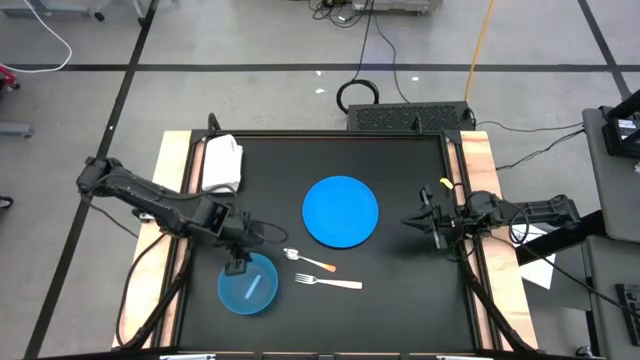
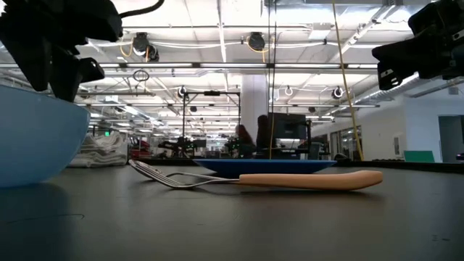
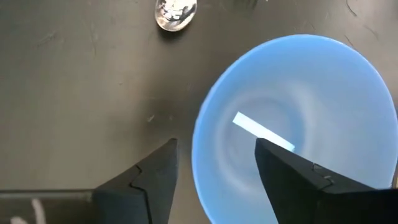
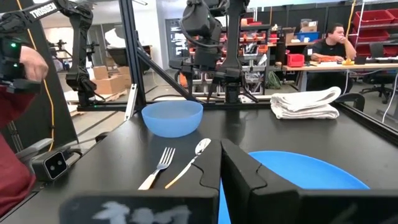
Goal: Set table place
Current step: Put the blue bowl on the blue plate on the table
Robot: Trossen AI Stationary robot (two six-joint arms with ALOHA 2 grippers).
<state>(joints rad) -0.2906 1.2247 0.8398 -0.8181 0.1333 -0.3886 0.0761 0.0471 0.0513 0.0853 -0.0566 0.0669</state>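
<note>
A light blue bowl [image 1: 250,287] stands on the black table [image 1: 400,300] near its front left. My left gripper [image 1: 237,264] is open above the bowl's far-left rim [image 3: 200,155], with one finger over the inside and one outside. I cannot see it touching. A round blue plate [image 1: 341,211] lies at the table's middle. A spoon [image 1: 308,261] and a fork with a pale handle [image 1: 330,283] lie between the plate and the front edge. My right gripper [image 1: 410,222] is shut and empty, above the table to the right of the plate.
A folded white cloth [image 1: 222,163] lies at the far left corner on the black tabletop. Bare tabletop lies to the right of the fork and beyond the plate. In the right wrist view a person's sleeve [image 4: 15,124] shows beyond the table's edge.
</note>
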